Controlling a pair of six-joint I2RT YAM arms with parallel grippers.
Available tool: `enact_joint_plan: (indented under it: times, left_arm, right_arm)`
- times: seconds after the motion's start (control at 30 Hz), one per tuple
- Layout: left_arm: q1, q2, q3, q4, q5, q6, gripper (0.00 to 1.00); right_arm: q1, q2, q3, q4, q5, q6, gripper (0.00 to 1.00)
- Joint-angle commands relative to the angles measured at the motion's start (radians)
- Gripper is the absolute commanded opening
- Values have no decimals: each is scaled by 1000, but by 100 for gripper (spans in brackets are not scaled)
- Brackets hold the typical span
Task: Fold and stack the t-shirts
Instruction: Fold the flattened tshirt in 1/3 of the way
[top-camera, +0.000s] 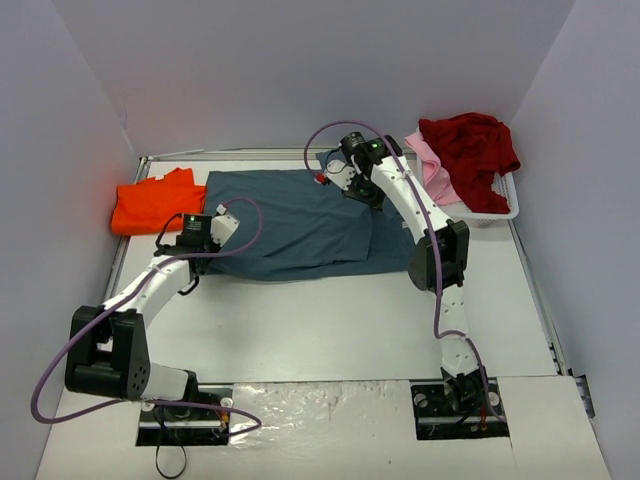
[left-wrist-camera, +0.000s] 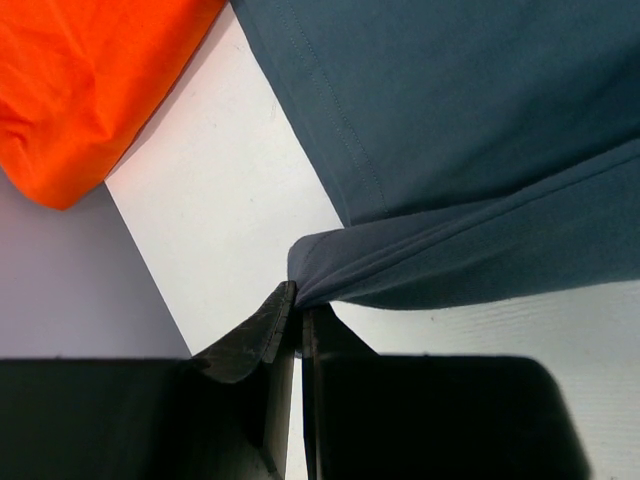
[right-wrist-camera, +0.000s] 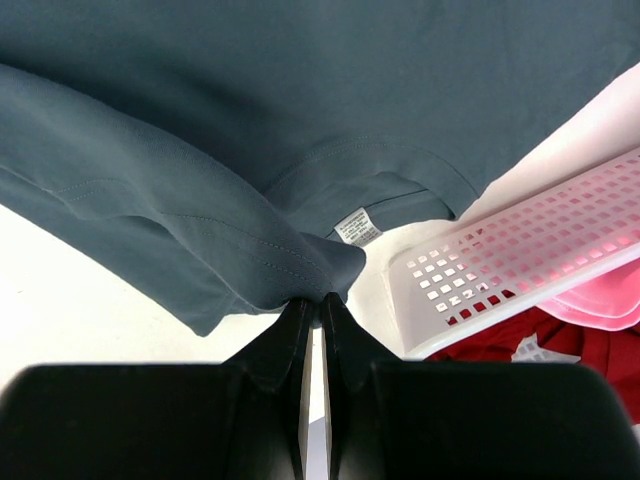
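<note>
Slate blue-grey shirt (top-camera: 300, 225) lies spread mid-table; you hold one long side doubled over the layer below, likely for a lengthwise fold. Orange shirt (top-camera: 150, 203) sits folded at left, probably the stack base. Left gripper (left-wrist-camera: 298, 300) is clamped on the hem-end corner, right gripper (right-wrist-camera: 318, 300) on cloth by the collar label. In the basket (top-camera: 500, 212), the dark red shirt (top-camera: 470, 150) hides most of the pink shirt (top-camera: 428, 160).

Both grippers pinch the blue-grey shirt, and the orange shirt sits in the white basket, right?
No. The orange shirt lies on the table, beside the blue-grey shirt, as the top view shows, not in the basket. The left gripper and right gripper do pinch the blue-grey shirt.
</note>
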Motion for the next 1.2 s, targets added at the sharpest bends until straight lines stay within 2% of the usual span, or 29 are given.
enact_joint_plan:
  times: [0.0, 0.33, 0.5, 0.87, 1.17]
  left_arm:
    - [12, -54, 44, -33, -18, 13, 2]
    - [10, -178, 24, -191, 82, 83, 2]
    - [12, -192, 21, -291, 145, 117, 2]
    - [12, -158, 7, -354, 154, 221, 2]
    - [12, -30, 32, -406, 167, 320, 2]
  right_arm:
    - [-5, 1, 17, -31, 23, 3, 0]
    - [-7, -36, -41, -14, 20, 15, 0]
    - [-7, -47, -60, -8, 13, 21, 0]
    - [-9, -42, -77, -2, 14, 26, 0]
    - [-12, -27, -69, 3, 28, 32, 0]
